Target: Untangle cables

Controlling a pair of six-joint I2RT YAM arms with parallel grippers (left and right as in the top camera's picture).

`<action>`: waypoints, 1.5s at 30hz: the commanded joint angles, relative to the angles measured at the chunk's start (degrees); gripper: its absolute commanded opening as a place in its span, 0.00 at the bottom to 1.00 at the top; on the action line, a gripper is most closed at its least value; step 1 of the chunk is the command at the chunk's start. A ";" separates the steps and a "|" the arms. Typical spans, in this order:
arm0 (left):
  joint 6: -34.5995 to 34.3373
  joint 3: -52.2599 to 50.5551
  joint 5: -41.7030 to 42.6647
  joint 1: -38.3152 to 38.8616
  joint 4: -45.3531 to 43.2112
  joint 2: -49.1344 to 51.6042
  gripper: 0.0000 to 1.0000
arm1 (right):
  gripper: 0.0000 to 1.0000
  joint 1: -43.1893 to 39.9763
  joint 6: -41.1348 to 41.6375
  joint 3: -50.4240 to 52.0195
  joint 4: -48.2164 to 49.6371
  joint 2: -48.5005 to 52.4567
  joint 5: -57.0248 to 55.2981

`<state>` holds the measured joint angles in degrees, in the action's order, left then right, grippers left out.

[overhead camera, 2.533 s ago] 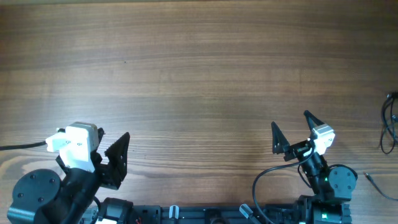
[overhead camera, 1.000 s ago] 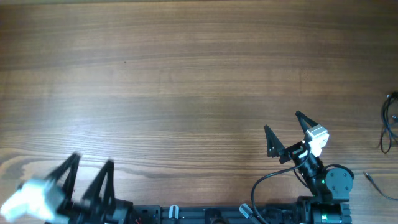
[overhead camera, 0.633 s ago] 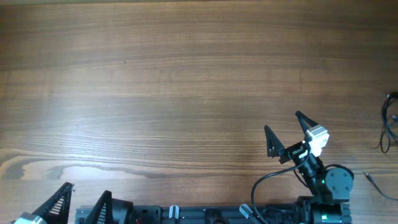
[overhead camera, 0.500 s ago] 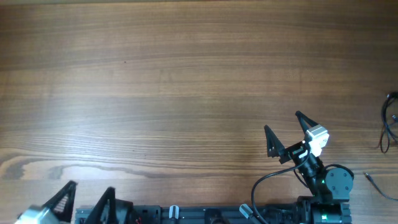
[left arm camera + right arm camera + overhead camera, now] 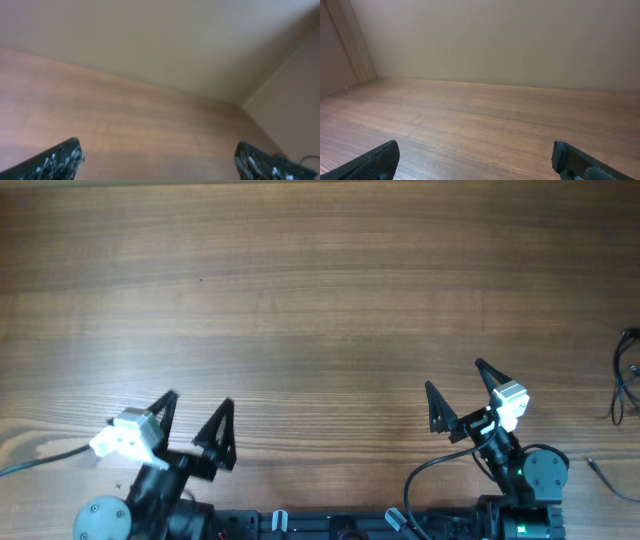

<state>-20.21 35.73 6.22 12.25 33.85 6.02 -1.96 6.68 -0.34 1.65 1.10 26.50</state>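
The brown wood-grain table (image 5: 320, 300) fills the overhead view. Both arms crouch low at its near edge, their bases partly cut off by the frame. The left pincer (image 5: 198, 400) points up the table, its two black triangular fingers spread wide with only bare wood between them. The right pincer (image 5: 454, 374) angles up and slightly leftward, its jaws equally wide apart and holding nothing. In each wrist view only the dark fingertips (image 5: 380, 159) show at the bottom corners, with table and a plain beige wall (image 5: 480, 40) ahead; the left wrist picture is blurred. The thin black cables (image 5: 627, 385) lie well to the right of the right pincer, at the table's right edge, where the frame cuts them off, so how they loop cannot be told. A small metal-tipped plug end (image 5: 594, 464) lies apart from them, right of and nearer than that pincer
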 commanded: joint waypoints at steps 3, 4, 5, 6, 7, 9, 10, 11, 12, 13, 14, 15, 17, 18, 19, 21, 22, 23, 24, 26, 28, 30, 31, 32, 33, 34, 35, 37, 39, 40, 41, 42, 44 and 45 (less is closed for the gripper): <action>5.51 -11.32 9.49 -3.39 -17.62 -2.38 1.00 | 1.00 0.28 0.96 0.02 0.17 -0.90 -0.57; 5.51 -13.44 10.86 -4.72 -20.85 -3.30 1.00 | 1.00 0.28 0.94 0.02 0.20 -0.90 -0.57; 5.49 -14.86 11.50 -5.66 -22.49 -4.00 1.00 | 1.00 0.28 0.94 0.02 0.20 -0.90 -0.57; 5.53 -16.31 11.80 -6.78 -24.06 -4.83 1.00 | 1.00 0.28 0.96 0.02 0.20 -0.90 -0.57; 5.79 -17.29 11.80 -7.52 -25.27 -5.38 1.00 | 1.00 0.28 0.96 0.02 0.20 -0.90 -0.59; 7.93 -18.82 11.78 -8.55 -27.93 -5.84 1.00 | 1.00 0.28 0.94 0.02 0.20 -0.90 -0.57; 9.62 -19.37 11.80 -8.85 -29.16 -5.81 1.00 | 0.99 0.28 0.94 0.02 0.17 -0.90 -0.57; 10.73 -19.71 11.63 -8.92 -29.81 -5.81 1.00 | 1.00 0.28 0.96 0.02 0.20 -0.90 -0.57; 11.80 -19.98 11.52 -8.90 -30.18 -5.81 1.00 | 1.00 0.28 0.96 0.02 0.20 -0.90 -0.59; 12.63 -20.22 11.52 -8.90 -30.51 -5.84 1.00 | 1.00 0.28 0.94 0.02 0.20 -0.90 -0.59; 12.83 -20.57 11.21 -8.90 -31.04 -5.81 1.00 | 1.00 0.28 0.96 0.02 0.20 -0.90 -0.59; 12.81 -21.00 10.58 -8.90 -31.56 -5.81 1.00 | 1.00 0.28 0.96 0.02 0.20 -0.90 -0.57; 12.74 -22.32 9.16 -8.90 -32.54 -5.84 1.00 | 1.00 0.28 0.94 0.02 0.20 -0.90 -0.57; 12.72 -23.32 8.44 -8.90 -32.98 -5.81 1.00 | 1.00 0.28 0.96 0.02 0.20 -0.90 -0.57; 12.70 -24.35 8.04 -8.90 -33.07 -5.81 1.00 | 1.00 0.28 0.94 0.02 0.20 -0.90 -0.57; 12.48 -26.14 8.04 -8.90 -33.62 -5.81 1.00 | 1.00 0.28 0.94 0.02 0.20 -0.90 -0.57; 12.46 -27.08 8.04 -8.90 -34.53 -5.84 1.00 | 1.00 0.28 0.94 0.02 0.20 -0.90 -0.59; 12.46 -27.98 8.07 -8.90 -35.69 -5.84 1.00 | 0.99 0.28 0.96 0.02 0.20 -0.90 -0.57; 12.48 -29.38 8.00 -8.90 -37.62 -5.81 1.00 | 1.00 0.28 0.96 0.02 0.20 -0.90 -0.59; 12.48 -31.17 7.52 -8.90 -39.82 -5.81 1.00 | 1.00 0.28 0.94 0.02 0.20 -0.90 -0.59; 12.48 -32.72 7.19 -8.90 -41.09 -5.84 1.00 | 1.00 0.28 0.96 0.02 0.20 -0.90 -0.59; 12.48 -33.55 6.32 -8.90 -41.16 -5.84 1.00 | 1.00 0.28 0.94 0.02 0.20 -0.90 -0.57; 12.46 -33.92 5.92 -8.90 -41.13 -5.84 1.00 | 1.00 0.28 0.94 0.02 0.20 -0.90 -0.59; 12.48 -34.32 5.46 -8.90 -41.05 -5.84 1.00 | 1.00 0.28 0.96 0.02 0.20 -0.90 -0.59; 12.24 -34.75 4.61 -8.90 -40.92 -5.81 1.00 | 1.00 0.28 0.94 0.02 0.20 -0.90 -0.59; 11.89 -35.04 3.93 -8.90 -40.72 -5.81 1.00 | 1.00 0.28 0.94 0.02 0.20 -0.90 -0.57; 11.04 -35.36 2.78 -8.90 -39.98 -5.84 1.00 | 1.00 0.28 0.96 0.02 0.20 -0.90 -0.57; 8.94 -35.36 -0.13 -8.90 -38.29 -5.81 1.00 | 1.00 0.28 0.96 0.02 0.20 -0.90 -0.57; 7.89 -35.36 -2.01 -8.90 -37.70 -5.84 1.00 | 1.00 0.28 0.96 0.02 0.20 -0.90 -0.57; 7.78 -35.36 -2.54 -8.90 -37.31 -5.84 1.00 | 1.00 0.28 0.96 0.02 0.20 -0.90 -0.57; 7.78 -35.36 -2.93 -8.90 -36.76 -5.84 1.00 | 1.00 0.28 0.96 0.02 0.20 -0.90 -0.57; 7.80 -35.36 -3.15 -8.90 -35.89 -5.84 1.00 | 1.00 0.28 0.94 0.02 0.20 -0.90 -0.57; 7.80 -35.36 -3.15 -8.90 -33.16 -5.81 1.00 | 1.00 0.28 0.96 0.02 0.20 -0.90 -0.57; 7.80 -35.36 -3.13 -8.90 -31.12 -5.84 1.00 | 1.00 0.28 0.96 0.02 0.20 -0.90 -0.59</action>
<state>-11.46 0.86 5.32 3.68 -0.89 0.78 -1.96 6.68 -0.34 1.67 1.04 26.48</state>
